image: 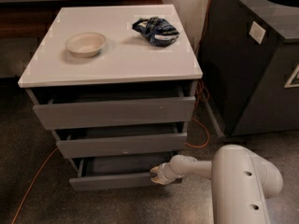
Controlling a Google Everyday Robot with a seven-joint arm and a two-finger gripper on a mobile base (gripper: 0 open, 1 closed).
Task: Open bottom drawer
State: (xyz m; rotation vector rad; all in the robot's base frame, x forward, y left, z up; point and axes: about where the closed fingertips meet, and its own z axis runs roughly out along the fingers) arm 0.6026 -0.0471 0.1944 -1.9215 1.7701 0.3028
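The bottom drawer (114, 181) is the lowest, slimmest grey front of the white-topped cabinet (117, 62). It stands pulled out a little, and a strip of its grey tray shows behind the front. My gripper (157, 174) is at the right end of that drawer's front, at its top edge, reaching in from the white arm (238, 181) at lower right. The middle drawer (121, 144) and the taller top drawer (114, 112) sit above it, each slightly out.
A beige bowl (85, 43) and a dark blue bag (155, 30) lie on the cabinet top. A dark bin (254, 64) stands close to the right. An orange cable (32, 183) runs over the speckled floor at left and behind the cabinet.
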